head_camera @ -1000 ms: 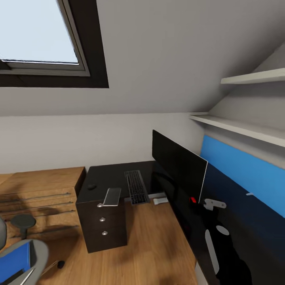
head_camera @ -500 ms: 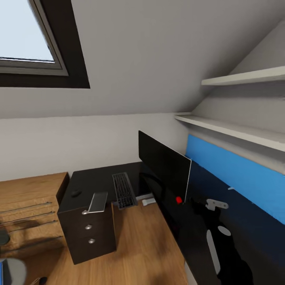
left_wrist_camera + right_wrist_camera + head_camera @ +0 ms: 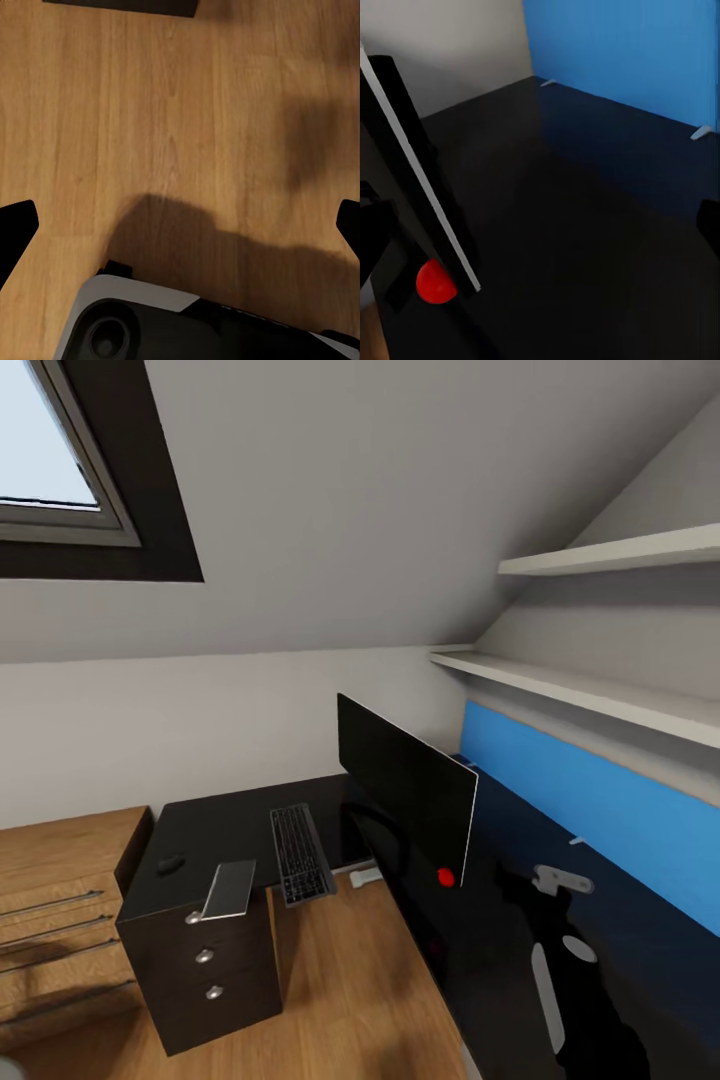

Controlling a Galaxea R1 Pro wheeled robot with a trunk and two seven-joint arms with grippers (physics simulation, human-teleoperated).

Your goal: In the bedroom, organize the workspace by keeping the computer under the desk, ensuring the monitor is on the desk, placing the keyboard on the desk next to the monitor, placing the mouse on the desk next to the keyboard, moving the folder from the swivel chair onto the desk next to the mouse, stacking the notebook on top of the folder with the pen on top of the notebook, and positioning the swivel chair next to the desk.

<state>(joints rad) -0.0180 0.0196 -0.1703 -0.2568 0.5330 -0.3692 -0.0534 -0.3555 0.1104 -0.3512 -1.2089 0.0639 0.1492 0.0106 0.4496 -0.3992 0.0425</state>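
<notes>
The black monitor [image 3: 405, 785] stands upright on the glossy black desk [image 3: 240, 820], its red light [image 3: 445, 877] at a lower corner. The keyboard [image 3: 300, 853] lies on the desk just left of the monitor. Further left, above the drawer unit [image 3: 205, 970], is the mouse [image 3: 170, 864]. My right gripper [image 3: 540, 225] hovers open over the desk beside the monitor's silver edge [image 3: 416, 172]. My left gripper [image 3: 180, 225] is open above the wooden floor [image 3: 172, 112]. The swivel chair, folder, notebook and pen are out of view.
A grey flat panel [image 3: 230, 888] leans at the desk's front edge above the drawers. A light wooden dresser [image 3: 60, 870] stands left of the desk. A blue wall panel [image 3: 590, 810] and two shelves [image 3: 590, 695] run along the right wall. Something small and white [image 3: 366, 876] lies under the desk.
The camera has swung right, so the desk sits further left in the picture. The swivel chair with the blue folder has slid out at the lower left.
</notes>
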